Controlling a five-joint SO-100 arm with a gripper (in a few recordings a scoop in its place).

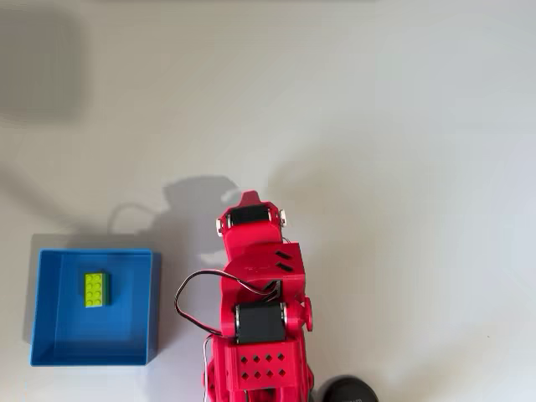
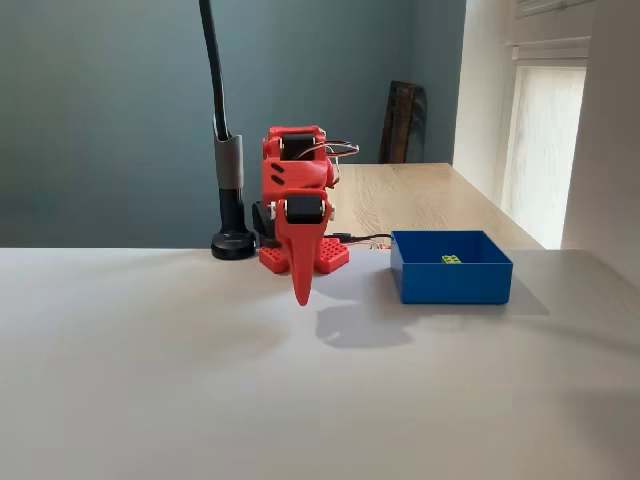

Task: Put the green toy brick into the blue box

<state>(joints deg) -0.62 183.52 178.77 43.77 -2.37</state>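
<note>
Already lying in the blue box, green toy brick, well left of folded, closed, empty red gripper.

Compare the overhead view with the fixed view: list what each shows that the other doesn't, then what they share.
Overhead alone: the blue box's whole floor, with the green toy brick lying near its middle.

Fixed view alone: the gripper pointing down above the table, a black post on its base, a wooden table behind.

Both: the red arm, the box and the brick inside it.
</note>
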